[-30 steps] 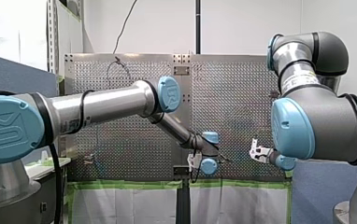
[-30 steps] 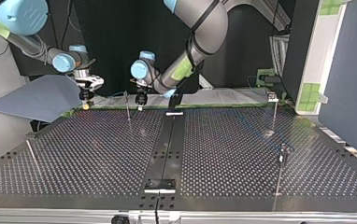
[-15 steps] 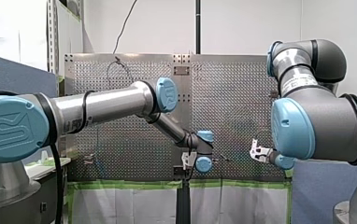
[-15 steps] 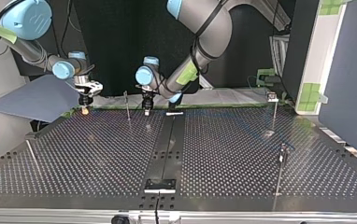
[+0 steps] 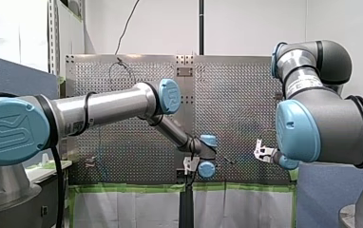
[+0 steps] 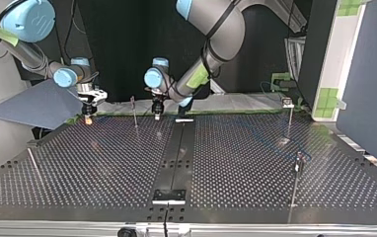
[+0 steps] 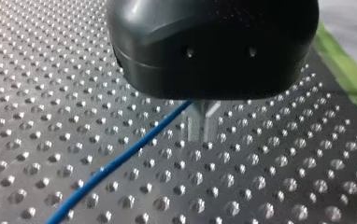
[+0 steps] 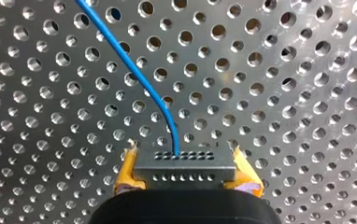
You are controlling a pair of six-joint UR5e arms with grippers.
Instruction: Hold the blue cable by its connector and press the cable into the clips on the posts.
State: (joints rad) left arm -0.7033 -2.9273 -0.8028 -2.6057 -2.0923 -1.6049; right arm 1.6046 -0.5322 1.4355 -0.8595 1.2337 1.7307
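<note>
Over the table (image 8: pixel 307 93), right jaws tight on connector (image 8: pixel 184 168); left jaws tight on blue cable (image 7: pixel 120 161)

My left arm (image 5: pixel 108 105) and my right arm (image 5: pixel 334 126) are silver tubes with dark grey elbows and pale blue joint caps (image 5: pixel 9 130) bearing a logo, green tape (image 6: pixel 200 77) bands the left one, and my right gripper (image 8: pixel 184 163) has yellow pads (image 8: pixel 126 171).

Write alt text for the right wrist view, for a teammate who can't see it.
My right gripper is shut on the grey connector, clamped between its yellow pads. The blue cable leaves the connector's middle and curves away ahead of the gripper, over the perforated metal table.
</note>
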